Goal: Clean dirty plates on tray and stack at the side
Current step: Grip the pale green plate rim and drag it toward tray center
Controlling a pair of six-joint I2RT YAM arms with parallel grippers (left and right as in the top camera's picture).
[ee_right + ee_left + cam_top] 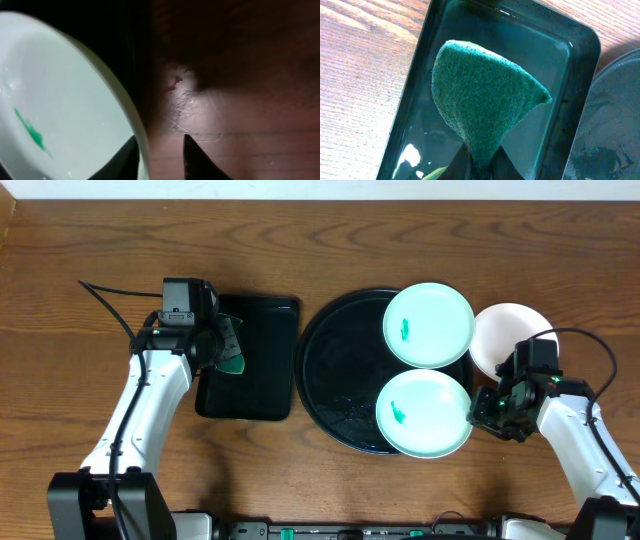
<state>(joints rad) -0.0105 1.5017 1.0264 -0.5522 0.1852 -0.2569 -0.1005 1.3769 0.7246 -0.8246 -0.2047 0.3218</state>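
Left tool [479, 164]: jaws were closed on the lower tip of a dark green, coarse scouring pad [485, 100], which fanned out above a small rectangular glossy black tray [570, 75].
Right tool [157, 160]: jaws stood narrowly apart, straddling the rim of the near pale mint round plate [65, 100]. One finger [129, 162] lay over the plate. The other lay over bare wood, with a gap to the rim. No grip was shown.
Large round glossy black tray [335, 370]: sat on the brown wooden desk [80, 240], just right of the rectangular tray.
Near plate position: front right of the round tray, overhanging its rim toward the right tool. It carried a teal smear [30, 131] left of centre.
Far pale mint round plate [429, 325]: lay at the back right of the round tray, its edge over the rim, with a second teal mark [405, 330].
White round plate [512, 340]: rested on the desk just beside the round tray's right side, next to the far plate.
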